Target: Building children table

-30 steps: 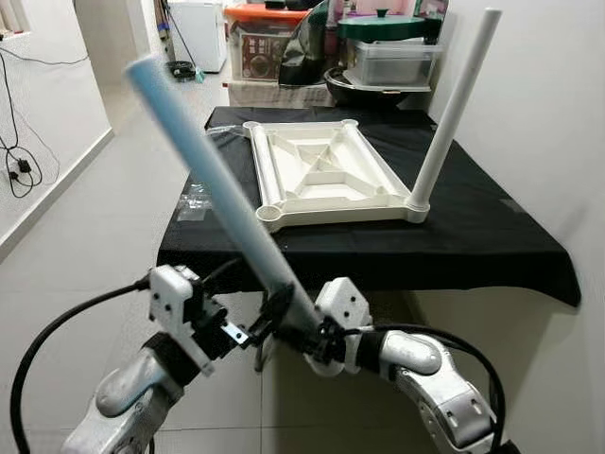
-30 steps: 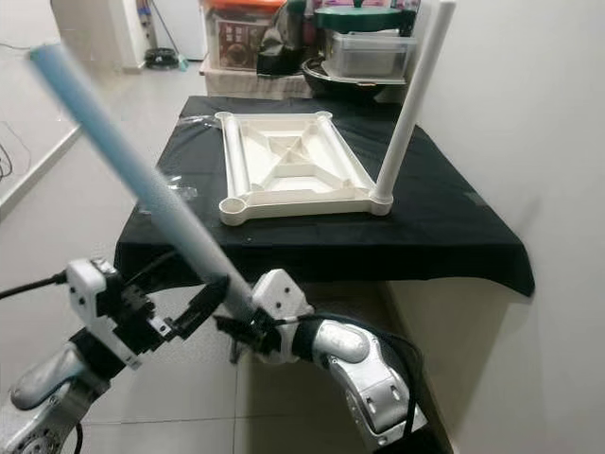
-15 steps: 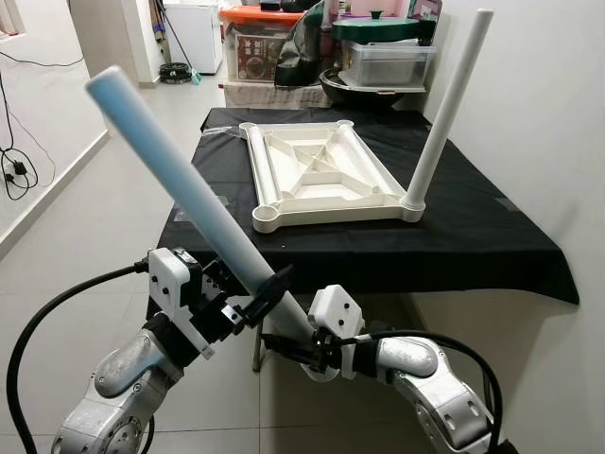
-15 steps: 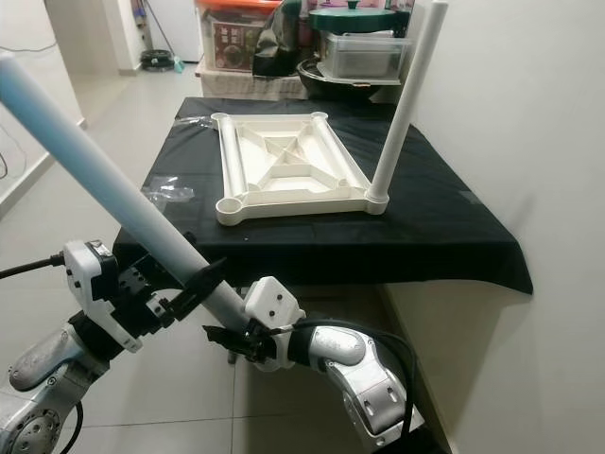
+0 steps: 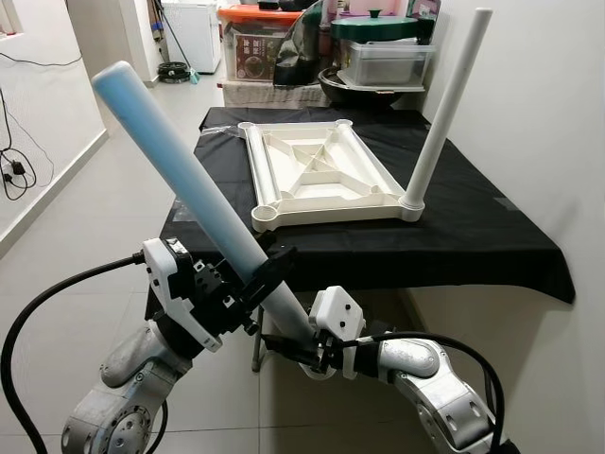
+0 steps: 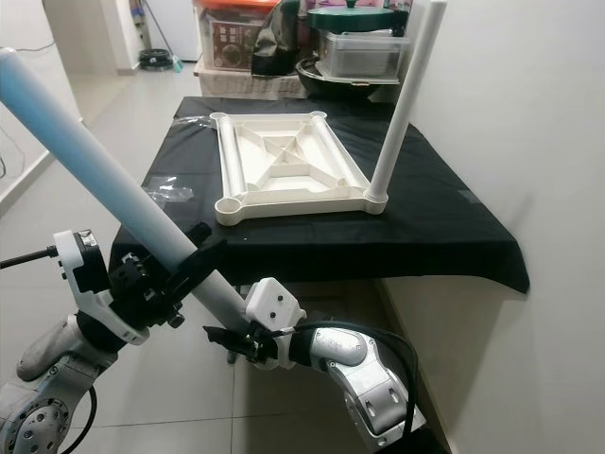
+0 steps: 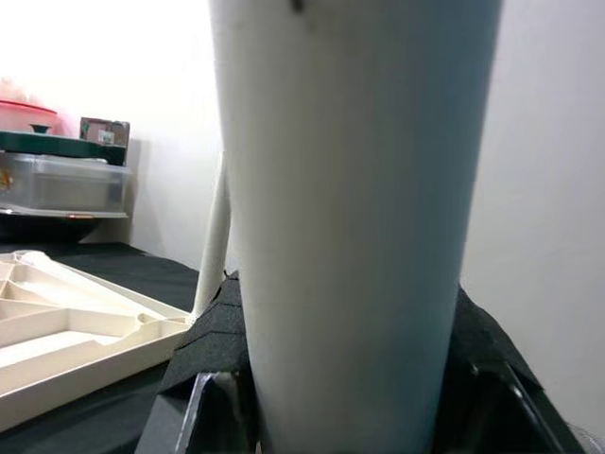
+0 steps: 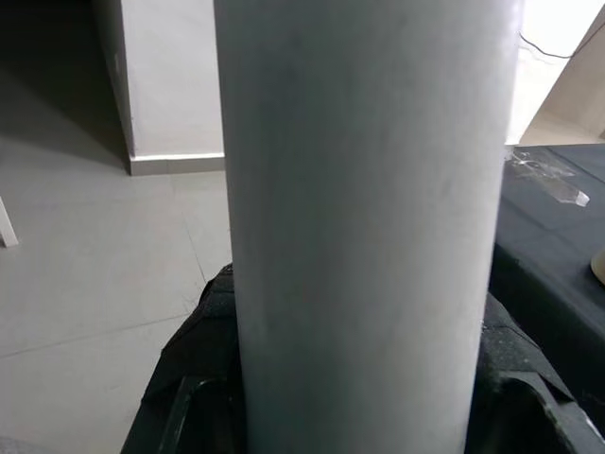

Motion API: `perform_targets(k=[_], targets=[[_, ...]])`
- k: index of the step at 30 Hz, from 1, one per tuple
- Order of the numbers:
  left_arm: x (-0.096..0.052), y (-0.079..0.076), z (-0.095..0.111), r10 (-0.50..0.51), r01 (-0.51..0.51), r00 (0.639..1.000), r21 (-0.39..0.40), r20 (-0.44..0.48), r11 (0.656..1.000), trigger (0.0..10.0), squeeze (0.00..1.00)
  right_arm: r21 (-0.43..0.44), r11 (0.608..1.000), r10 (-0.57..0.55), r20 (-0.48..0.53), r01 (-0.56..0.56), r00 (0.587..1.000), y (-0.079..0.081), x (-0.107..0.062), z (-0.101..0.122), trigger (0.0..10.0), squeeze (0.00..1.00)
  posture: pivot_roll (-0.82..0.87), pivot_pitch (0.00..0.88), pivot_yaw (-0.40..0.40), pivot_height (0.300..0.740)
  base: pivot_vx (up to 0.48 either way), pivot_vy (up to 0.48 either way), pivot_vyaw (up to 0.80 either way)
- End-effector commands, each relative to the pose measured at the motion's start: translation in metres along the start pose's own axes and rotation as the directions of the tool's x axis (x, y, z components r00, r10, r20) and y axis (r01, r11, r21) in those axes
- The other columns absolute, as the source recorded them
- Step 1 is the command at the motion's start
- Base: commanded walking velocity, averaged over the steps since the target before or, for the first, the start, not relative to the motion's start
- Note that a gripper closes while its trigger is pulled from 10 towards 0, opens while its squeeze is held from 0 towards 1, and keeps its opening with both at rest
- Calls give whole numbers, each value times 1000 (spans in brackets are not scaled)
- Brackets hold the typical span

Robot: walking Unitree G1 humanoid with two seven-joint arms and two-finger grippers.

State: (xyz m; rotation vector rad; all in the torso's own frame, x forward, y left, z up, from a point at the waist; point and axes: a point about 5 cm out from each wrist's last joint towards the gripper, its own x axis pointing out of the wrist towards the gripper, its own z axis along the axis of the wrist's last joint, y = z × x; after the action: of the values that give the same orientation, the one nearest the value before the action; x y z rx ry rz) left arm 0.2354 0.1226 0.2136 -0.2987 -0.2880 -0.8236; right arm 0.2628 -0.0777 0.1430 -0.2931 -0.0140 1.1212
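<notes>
Leg in hand: the robot is holding a pale blue leg in both grippers, in front of the table; it is slanting up toward the robot's left.
Left gripper: fingers are closing around the leg mid-shaft, above the right one.
Right gripper: it is clamping the leg near its lower end; the wrist view shows the shaft sitting between the black pads.
Tabletop: it is lying upside down on the black cloth, ribs up.
Fitted leg: white, standing in the near corner socket on the robot's right, leaning slightly.
Open socket: the near corner on the robot's left is showing an empty round cup; likely the target.
Step, judged: carrying the leg up to seat it.
Doing it well: the robot should be swinging the leg to upright first, centring the lower end over the cup, then pressing straight down.
Risk: a tilted entry could jam or slide the tabletop across the cloth.
</notes>
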Motion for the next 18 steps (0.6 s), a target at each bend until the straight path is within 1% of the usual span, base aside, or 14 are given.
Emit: perform_targets(k=[1, 2, 3, 5, 9, 10, 11, 13, 14, 16, 18], targets=[[4, -2, -5, -6, 5, 1000, -26, -26, 1000, 10000, 0, -6, 1000, -11, -1, 11, 1000, -1, 0, -2, 10000, 27, -31, 0, -57, 740, 0, 0, 0], [4, -2, -5, -6, 5, 1000, -26, -26, 1000, 10000, 0, -6, 1000, -11, -1, 11, 1000, -1, 0, -2, 10000, 27, -31, 0, -57, 740, 0, 0, 0], [4, -4, -6, -18, 17, 999, -23, -37, 1000, 10000, 0, 11, 1000, -26, 11, 25, 1000, -4, 0, -1, 10000, 1000, -27, 0, -61, 740, 0, 0, 0], [3, -5, -6, -28, 28, 998, -11, -51, 1000, 10000, 0, 24, 999, -47, 12, 47, 999, -8, 0, -1, 10000, 1000, -25, 0, -61, 740, 0, 0, 0], [2, -5, -6, -34, 34, 997, 1, -65, 999, 10000, 0, 24, 998, -51, 1, 51, 999, -9, 1, -1, 10000, 1000, -22, 0, -64, 740, 0, 0, 0], [1, -4, -7, -37, 38, 997, 6, -73, 999, 10000, 0, 40, 998, -43, 16, 43, 999, -10, 2, 2, 10000, 290, -22, 0, -63, 740, 0, 0, 0], [1, -3, -7, -42, 43, 996, 11, -85, 999, 10000, 0, 57, 998, -32, 44, 29, 999, -11, 3, 7, 10000, 0, -23, 0, -63, 740, 0, 0, 0], [1, -3, -8, -45, 47, 995, 14, -92, 999, 10000, 0, 68, 998, -23, 64, 19, 998, -11, 3, 11, 10000, 0, -23, 0, -63, 740, 0, 0, 0], [1, -3, -9, -51, 53, 993, 15, -103, 998, 10000, 0, 82, 997, -11, 92, 3, 996, -12, 5, 17, 10000, 0, -24, 0, -62, 740, 0, 0, 0], [1, -3, -9, -52, 54, 993, 15, -105, 998, 10000, 0, 84, 996, -8, 96, 0, 995, -13, 5, 18, 10000, 0, -24, 0, -62, 740, 0, 0, 0], [3, -5, -11, -63, 65, 992, 17, -113, 998, 10000, 0, 78, 997, 17, 104, -25, 994, -11, 7, 20, 10000, 0, -24, 0, -64, 740, 0, 0, 0]])
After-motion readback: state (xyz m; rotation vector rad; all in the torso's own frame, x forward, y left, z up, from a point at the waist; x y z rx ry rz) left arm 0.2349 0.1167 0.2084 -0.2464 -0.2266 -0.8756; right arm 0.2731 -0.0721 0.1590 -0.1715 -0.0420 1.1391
